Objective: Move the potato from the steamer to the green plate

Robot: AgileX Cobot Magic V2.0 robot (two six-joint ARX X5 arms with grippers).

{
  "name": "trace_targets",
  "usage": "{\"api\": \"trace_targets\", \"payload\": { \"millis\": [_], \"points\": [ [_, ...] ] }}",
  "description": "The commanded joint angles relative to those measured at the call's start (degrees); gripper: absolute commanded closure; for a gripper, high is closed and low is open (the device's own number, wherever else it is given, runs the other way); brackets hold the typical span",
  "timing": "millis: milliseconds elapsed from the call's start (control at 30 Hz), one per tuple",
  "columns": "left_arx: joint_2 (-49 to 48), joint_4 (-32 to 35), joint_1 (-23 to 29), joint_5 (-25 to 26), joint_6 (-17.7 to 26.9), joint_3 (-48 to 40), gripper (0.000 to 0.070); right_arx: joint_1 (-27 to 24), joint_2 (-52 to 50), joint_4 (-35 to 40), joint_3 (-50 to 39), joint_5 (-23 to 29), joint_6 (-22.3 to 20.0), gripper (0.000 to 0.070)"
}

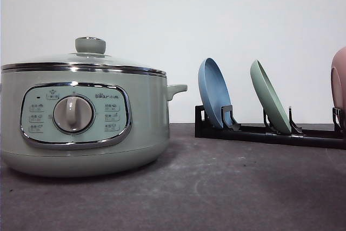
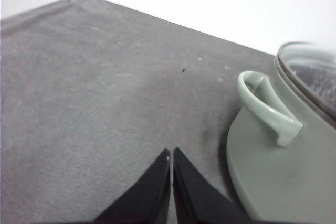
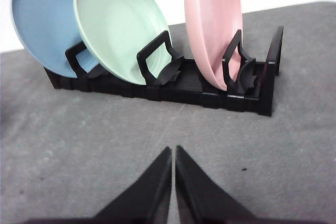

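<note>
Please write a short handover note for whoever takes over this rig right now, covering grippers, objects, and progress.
Left gripper: shut, empty, over the grey mat beside the steamer's side handle.
Right gripper: shut, empty, facing the black plate rack.
Pale green round steamer: glass lid on; contents can't be seen.
Pale mint-green round plate: standing in the rack between the blue plate and the pink plate.
Done: nothing.
Left: take out plate, lift lid, move potato.
</note>
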Motion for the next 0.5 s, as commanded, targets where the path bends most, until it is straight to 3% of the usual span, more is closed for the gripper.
{"api": "trace_targets", "payload": {
  "millis": [0,200,467],
  "points": [
    [-0.1,-0.1,0.1,0.2,-3.9,-0.6,0.0700,-0.1,-0.1,0.6,-0.2,-0.1,4.8,0.0700],
    [-0.1,-0.1,0.1,1.6,-8.0,0.6,0.0700,-0.1,-0.1,0.7,0.9,-1.7,8.9,0.0700],
    [1.1,-1.4,0.1,4.6,-8.3,7.0,0.0699,-0.1,0.0,0.5,7.7,-1.5,9.0,0.0700]
  ]
}}
